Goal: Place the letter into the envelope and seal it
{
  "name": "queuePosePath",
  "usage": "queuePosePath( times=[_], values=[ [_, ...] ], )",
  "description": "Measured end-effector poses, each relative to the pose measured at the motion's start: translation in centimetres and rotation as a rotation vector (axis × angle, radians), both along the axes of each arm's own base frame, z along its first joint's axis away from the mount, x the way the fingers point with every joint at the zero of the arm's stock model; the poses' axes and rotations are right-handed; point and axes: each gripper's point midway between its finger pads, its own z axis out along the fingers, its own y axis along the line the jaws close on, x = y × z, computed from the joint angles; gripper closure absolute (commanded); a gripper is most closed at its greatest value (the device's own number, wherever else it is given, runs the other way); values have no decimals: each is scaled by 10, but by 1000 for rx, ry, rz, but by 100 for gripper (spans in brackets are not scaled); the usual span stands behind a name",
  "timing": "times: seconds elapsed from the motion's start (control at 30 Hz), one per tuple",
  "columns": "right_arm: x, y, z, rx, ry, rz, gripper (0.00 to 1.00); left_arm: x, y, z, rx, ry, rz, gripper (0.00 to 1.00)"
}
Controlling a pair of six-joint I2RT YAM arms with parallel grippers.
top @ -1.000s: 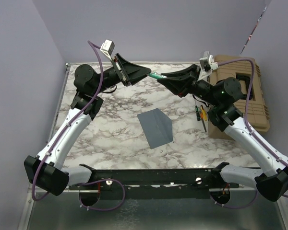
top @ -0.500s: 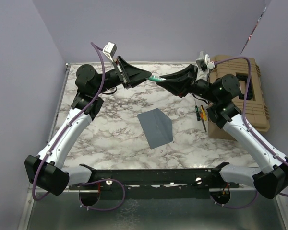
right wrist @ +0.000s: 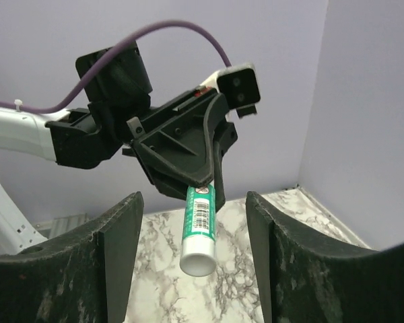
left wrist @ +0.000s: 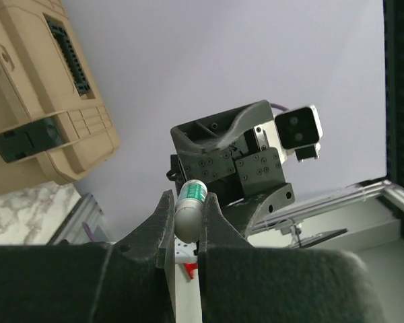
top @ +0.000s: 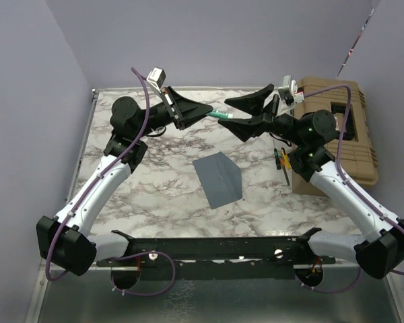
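Observation:
The slate blue-grey envelope (top: pixel 219 178) lies flat on the marble table (top: pixel 155 195), slightly right of the middle. The letter is not in view. High above the table's far part, my left gripper (top: pixel 203 111) (left wrist: pixel 188 203) is shut on a green glue stick (top: pixel 219 114) (left wrist: pixel 190 199), holding it by one end. The stick's free white end (right wrist: pixel 198 252) points toward my right gripper (top: pixel 227 112) (right wrist: pixel 194 208). That gripper is open, its fingers (right wrist: pixel 121 249) standing wide on either side of the stick without touching it.
A tan tool case (top: pixel 337 128) (left wrist: pixel 40 101) stands at the table's right edge, beside my right arm. A few small hand tools (top: pixel 281 161) lie next to it. Purple walls close in the left, back and right sides.
My right gripper has opened and let go of the glue stick. My left gripper has closed tighter on it and now holds it alone, a little lower.

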Motion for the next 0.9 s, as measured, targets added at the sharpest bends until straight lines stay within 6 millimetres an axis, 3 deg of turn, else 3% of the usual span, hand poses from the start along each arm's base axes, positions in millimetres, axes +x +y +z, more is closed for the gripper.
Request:
queuePosePath(
  times=[0.17,0.33,0.5,0.73,0.9],
  values=[
    [-1,3,-2,25,-77,8,35,6,0,-11,-64,117,6,100],
    [4,13,-8,26,-131,25,36,4,0,-1,-150,158,-5,100],
    [12,19,-15,20,-145,28,43,1,3,10,-205,150,-17,100],
    [10,19,-11,32,-172,38,40,1,3,6,-223,174,-22,100],
    [7,20,-8,44,-190,46,44,2,4,6,-229,177,-19,100]
  ],
)
